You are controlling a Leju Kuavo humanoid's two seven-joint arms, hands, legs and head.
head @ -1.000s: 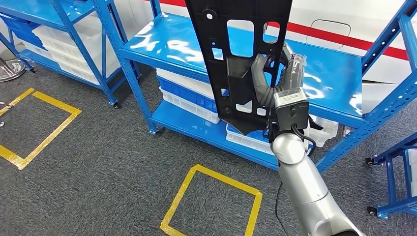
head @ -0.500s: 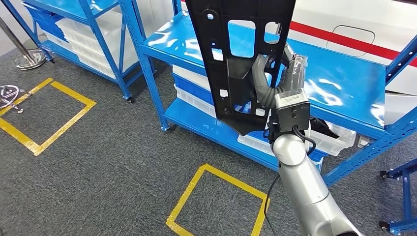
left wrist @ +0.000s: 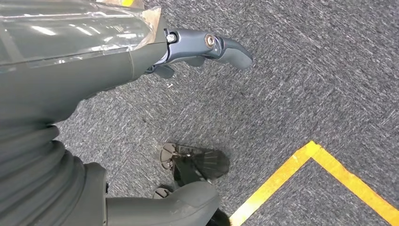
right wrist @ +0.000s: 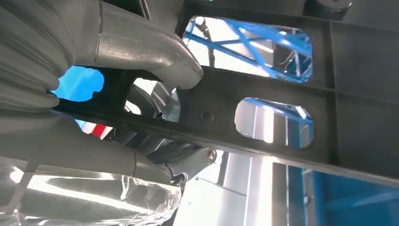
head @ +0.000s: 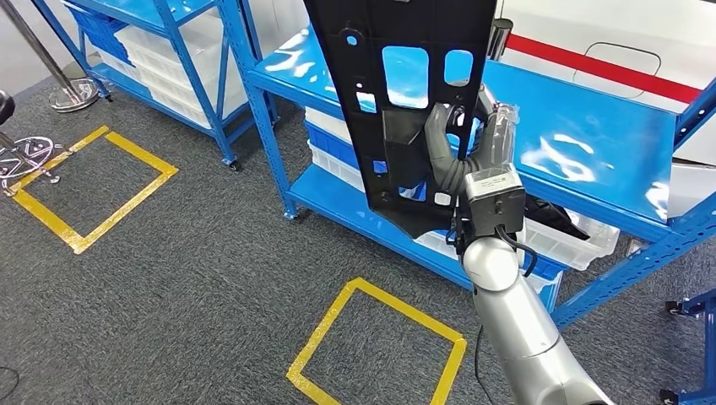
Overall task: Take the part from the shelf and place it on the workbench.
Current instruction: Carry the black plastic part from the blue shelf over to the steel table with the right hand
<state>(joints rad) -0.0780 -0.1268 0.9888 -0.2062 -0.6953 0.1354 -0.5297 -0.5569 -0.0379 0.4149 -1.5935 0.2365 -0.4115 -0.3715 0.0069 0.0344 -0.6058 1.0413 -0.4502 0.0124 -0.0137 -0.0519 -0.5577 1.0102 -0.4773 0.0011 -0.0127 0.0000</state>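
Observation:
A large black plastic panel (head: 397, 101) with several cut-out windows is held upright in front of the blue shelf unit (head: 591, 143). My right hand (head: 463, 148) grips it near its lower edge, thumb on the near face. The right wrist view shows the thumb (right wrist: 155, 49) pressed on a rib of the panel (right wrist: 282, 127) and the other fingers behind it. My left hand (left wrist: 141, 61) hangs over the grey carpet with fingers apart and nothing in it.
Blue shelf units (head: 194, 51) stand on castors, with white and blue crates (head: 338, 156) on the lower levels. Yellow tape squares (head: 371, 346) mark the carpet. A chair base (head: 25, 156) and a post stand (head: 72, 89) lie at the far left.
The whole scene has slid across the picture, so the camera has turned. The panel stays in my right hand, now slightly further left and lower in view.

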